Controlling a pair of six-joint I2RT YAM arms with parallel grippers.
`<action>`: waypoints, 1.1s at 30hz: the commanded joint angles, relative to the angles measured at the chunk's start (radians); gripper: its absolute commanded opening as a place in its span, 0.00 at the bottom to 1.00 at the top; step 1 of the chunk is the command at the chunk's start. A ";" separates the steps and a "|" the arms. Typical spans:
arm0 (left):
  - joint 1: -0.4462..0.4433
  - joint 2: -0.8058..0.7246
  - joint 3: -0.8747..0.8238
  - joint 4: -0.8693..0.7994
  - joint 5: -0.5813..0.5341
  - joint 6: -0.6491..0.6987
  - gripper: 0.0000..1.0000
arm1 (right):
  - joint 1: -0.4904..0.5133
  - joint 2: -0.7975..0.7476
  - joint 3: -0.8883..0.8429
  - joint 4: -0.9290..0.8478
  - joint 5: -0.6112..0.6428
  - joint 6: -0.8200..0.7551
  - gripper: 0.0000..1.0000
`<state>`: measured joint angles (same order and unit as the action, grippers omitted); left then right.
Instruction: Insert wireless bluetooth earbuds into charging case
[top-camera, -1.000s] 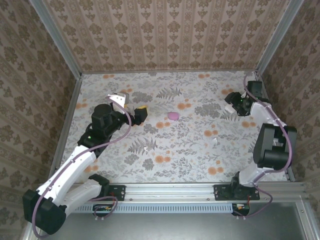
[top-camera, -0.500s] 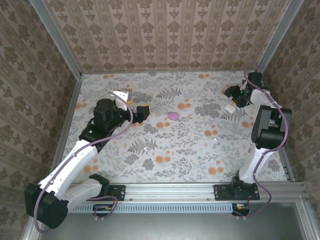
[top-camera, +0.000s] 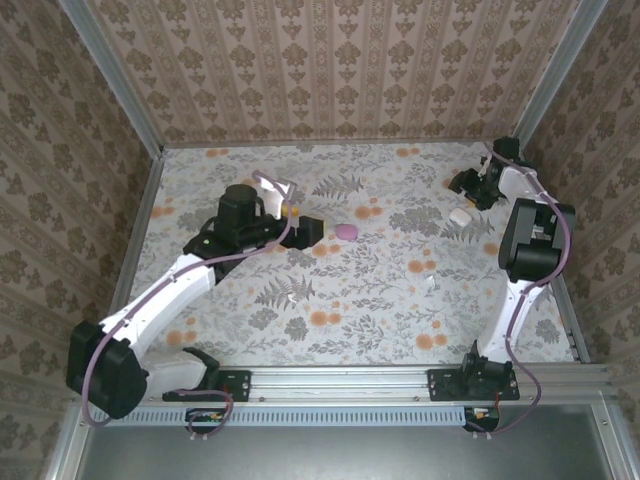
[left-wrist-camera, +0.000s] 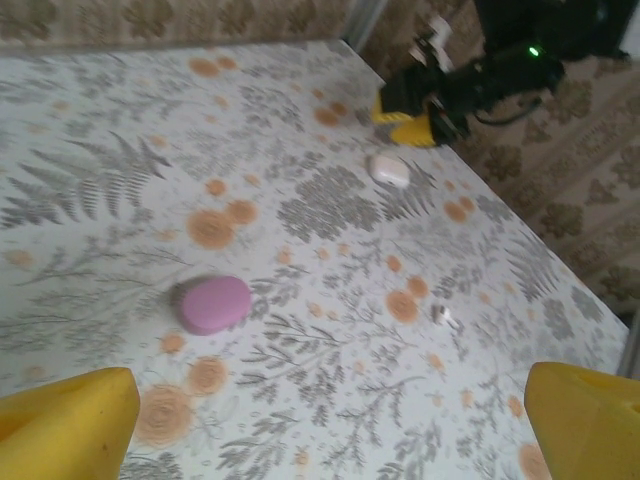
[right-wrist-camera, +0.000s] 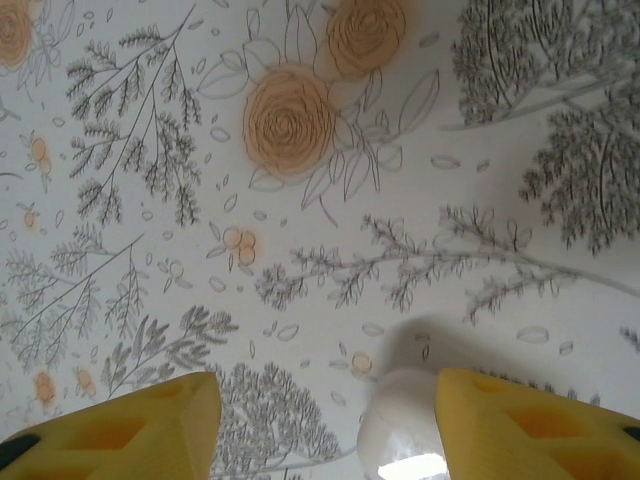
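Observation:
A smooth pink oval charging case (top-camera: 347, 231) lies shut on the flowered table, seen closer in the left wrist view (left-wrist-camera: 213, 303). My left gripper (top-camera: 305, 232) hangs just left of it, open wide, with nothing between its yellow fingers (left-wrist-camera: 65, 420). The earbuds lie on the table. At the far right my right gripper (top-camera: 468, 186) is open and low over the table. A glossy white rounded pod (right-wrist-camera: 400, 430) lies on the table near it. That pod also appears from above (top-camera: 460, 215) and past the pink case (left-wrist-camera: 390, 170).
Two small white earbuds lie on the table (top-camera: 430, 283) (top-camera: 292, 297); one has a short stem (left-wrist-camera: 445, 317). Papered walls with metal corner posts (top-camera: 555, 70) close in three sides. A metal rail (top-camera: 340, 380) runs along the near edge.
My left arm has swung right, bringing its gripper close to the pink case. My right arm has moved a little toward the far right corner.

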<state>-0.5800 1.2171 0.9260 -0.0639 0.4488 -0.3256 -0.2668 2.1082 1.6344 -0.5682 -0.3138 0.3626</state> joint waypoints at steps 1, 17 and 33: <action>-0.035 0.031 0.053 -0.034 0.038 -0.004 1.00 | -0.003 0.063 0.059 -0.104 0.019 -0.047 0.61; -0.078 0.073 0.072 -0.034 0.007 0.007 1.00 | 0.008 0.029 -0.030 -0.178 -0.027 -0.168 0.59; -0.078 0.061 0.064 -0.034 0.001 0.005 1.00 | 0.131 0.008 -0.077 -0.213 0.314 -0.225 0.61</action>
<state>-0.6540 1.2884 0.9577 -0.0826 0.4557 -0.3252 -0.1539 2.1136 1.5562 -0.7124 -0.0975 0.1360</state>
